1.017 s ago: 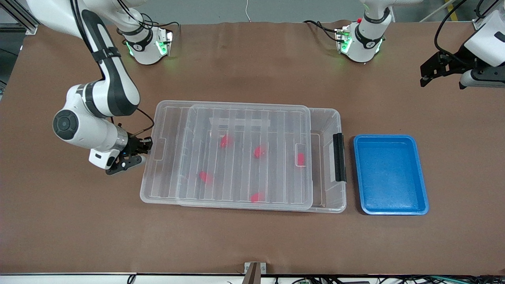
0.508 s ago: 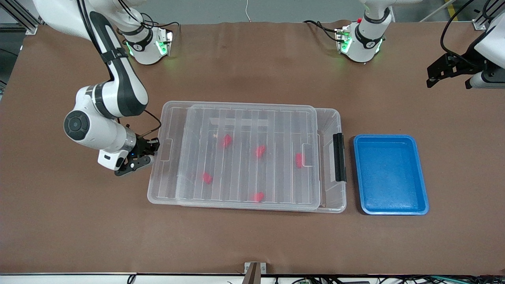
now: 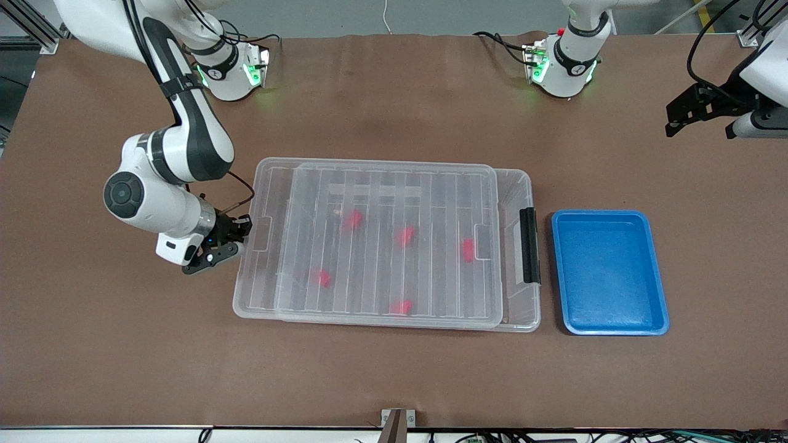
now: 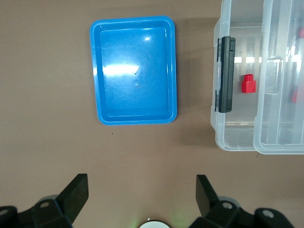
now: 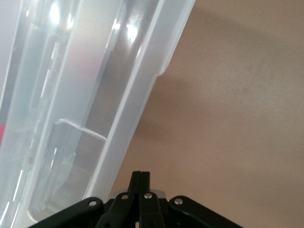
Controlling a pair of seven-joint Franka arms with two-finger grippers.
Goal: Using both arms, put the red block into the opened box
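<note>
while right claw (image 3: 237, 237) abuts lid (image 3: 375, 240) edge, left claw (image 3: 699, 114) waits.

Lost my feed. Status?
Right gripper shut against lid edge. Left gripper open, waiting above table. Red blocks in box, lid mostly covering.

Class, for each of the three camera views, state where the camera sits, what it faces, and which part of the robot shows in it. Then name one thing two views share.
Front view: high across the table, facing both arm bases; shows the right tool shut at the lid's end and the left tool open.
Left wrist view: looks down on the blue tray and box; its open tool shows.
Right wrist view: close along the lid's edge; its shut tool shows.
Shared: front and left wrist views both show the black clip handle.
</note>
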